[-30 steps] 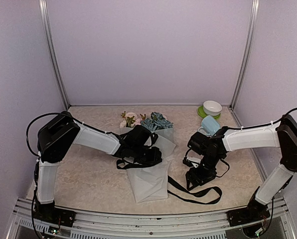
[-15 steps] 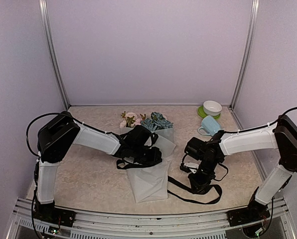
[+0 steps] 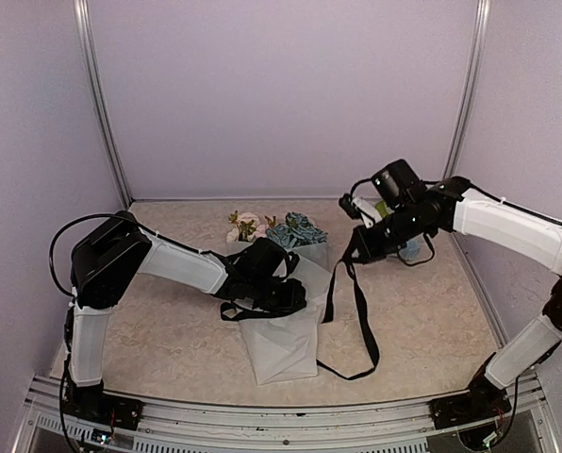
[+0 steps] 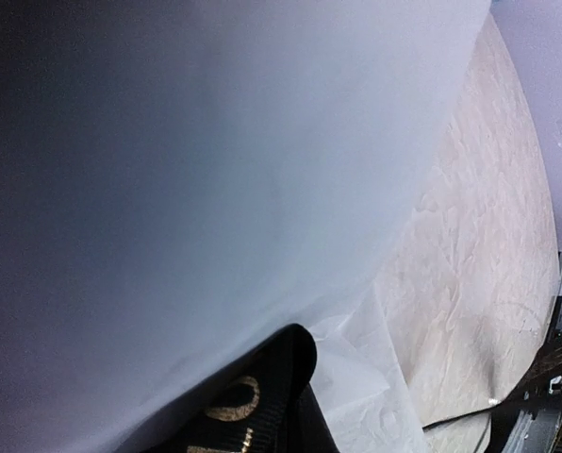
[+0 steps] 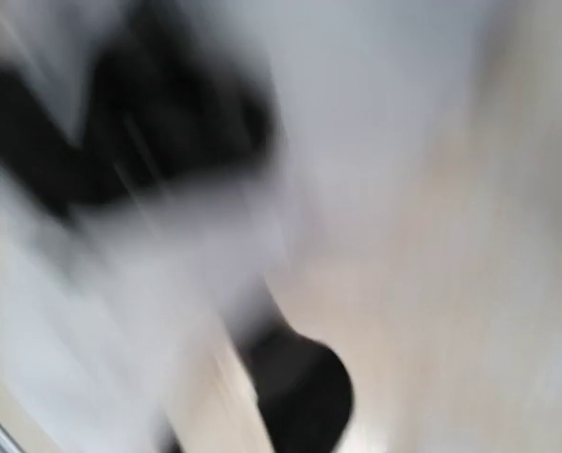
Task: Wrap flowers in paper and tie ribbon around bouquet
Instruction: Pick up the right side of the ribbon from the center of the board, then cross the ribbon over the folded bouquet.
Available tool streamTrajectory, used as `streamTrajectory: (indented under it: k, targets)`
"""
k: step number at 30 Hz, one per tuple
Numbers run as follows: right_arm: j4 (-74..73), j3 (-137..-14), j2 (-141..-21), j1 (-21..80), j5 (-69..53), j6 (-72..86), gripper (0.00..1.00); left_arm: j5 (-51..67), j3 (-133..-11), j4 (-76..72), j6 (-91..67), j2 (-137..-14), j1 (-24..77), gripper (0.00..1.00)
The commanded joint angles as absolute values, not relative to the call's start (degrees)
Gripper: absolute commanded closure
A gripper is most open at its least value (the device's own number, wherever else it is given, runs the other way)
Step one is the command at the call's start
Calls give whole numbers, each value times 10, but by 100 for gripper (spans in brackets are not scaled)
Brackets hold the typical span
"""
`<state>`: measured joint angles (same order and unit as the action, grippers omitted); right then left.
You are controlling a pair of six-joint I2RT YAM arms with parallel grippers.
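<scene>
Right gripper (image 3: 350,255) pinched on ribbon (image 3: 365,321), high above counter (image 3: 432,321). Ribbon hangs in long loop, low end on counter beside bouquet (image 3: 279,344). Left gripper (image 3: 283,294) closed, down on bouquet middle; what it pinches unclear. Flowers (image 3: 295,229) at bouquet far end.

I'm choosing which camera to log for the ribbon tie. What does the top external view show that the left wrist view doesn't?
Only the top view: the flowers, and the right gripper, jaws shut on the ribbon, holding it above the table so it hangs in a long loop. Only the left wrist view: gold lettering on the ribbon, close up. Both: the frosted paper, the black ribbon and the table.
</scene>
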<state>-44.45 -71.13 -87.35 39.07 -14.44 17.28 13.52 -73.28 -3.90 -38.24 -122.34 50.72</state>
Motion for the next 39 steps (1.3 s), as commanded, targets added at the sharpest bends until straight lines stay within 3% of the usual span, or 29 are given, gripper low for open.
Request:
streamTrajectory:
  k: [1,9,19,24,28,33,39]
  targets:
    - [-339,-852,-867,380,-241,148,100,132,-717,-18,-369,-1221,506,100]
    - [-207,-980,-960,379,-277,191,100,116,-684,-65,-378,-1189,511,100]
    - [-181,-1049,-1082,412,-282,231,98,110,-691,-67,-386,-1193,515,100]
    - [-286,-1133,-1144,412,-269,194,43,111,-691,-61,-387,-1191,515,100]
    - [-362,-1162,-1136,411,-218,152,29,111,-692,-60,-386,-1192,514,100]
    - [-333,-1011,-1027,392,-163,150,25,113,-693,-61,-385,-1194,512,100]
    - [-234,-725,-970,377,-215,187,42,116,-692,-61,-382,-1194,508,100]
